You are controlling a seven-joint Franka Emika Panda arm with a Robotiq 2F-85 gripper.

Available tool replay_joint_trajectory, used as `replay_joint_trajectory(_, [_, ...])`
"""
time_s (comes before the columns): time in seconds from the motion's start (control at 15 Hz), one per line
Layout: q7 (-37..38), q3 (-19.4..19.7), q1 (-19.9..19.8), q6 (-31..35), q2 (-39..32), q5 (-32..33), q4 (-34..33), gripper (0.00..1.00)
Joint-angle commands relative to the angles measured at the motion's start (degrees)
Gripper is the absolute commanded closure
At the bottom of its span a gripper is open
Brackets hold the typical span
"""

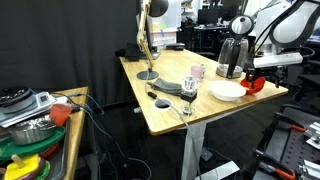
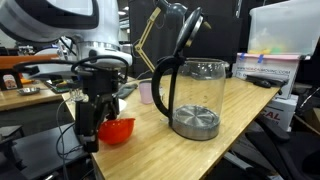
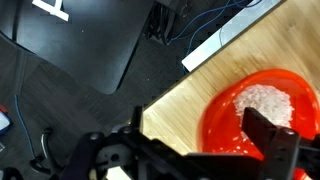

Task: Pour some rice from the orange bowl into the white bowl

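The gripper [image 3: 195, 128] fills the bottom of the wrist view, its jaws spread wide, released and holding nothing; just beneath it the orange bowl [image 3: 232, 125] sits upright on the desk [image 3: 185, 85] close to a corner, white rice [image 3: 268, 100] heaped inside; in an exterior view the white bowl [image 1: 227, 91] lies just beside it along the same edge; a glass kettle [image 2: 195, 100] stands near, further in on the desk.
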State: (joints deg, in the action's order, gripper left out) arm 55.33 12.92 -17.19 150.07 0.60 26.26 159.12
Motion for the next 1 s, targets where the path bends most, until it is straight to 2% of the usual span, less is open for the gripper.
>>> replay_joint_trajectory(0.0, [-1.40,1.50,0.13,2.55,-1.46,0.17,-0.05,0.00])
replay_joint_trajectory(0.53, [-2.53,4.42,0.12,4.52,-3.29,-0.06,-0.07,0.00])
replay_joint_trajectory(0.93, [-0.47,5.26,0.63,3.89,-2.20,4.88,-0.26,0.00])
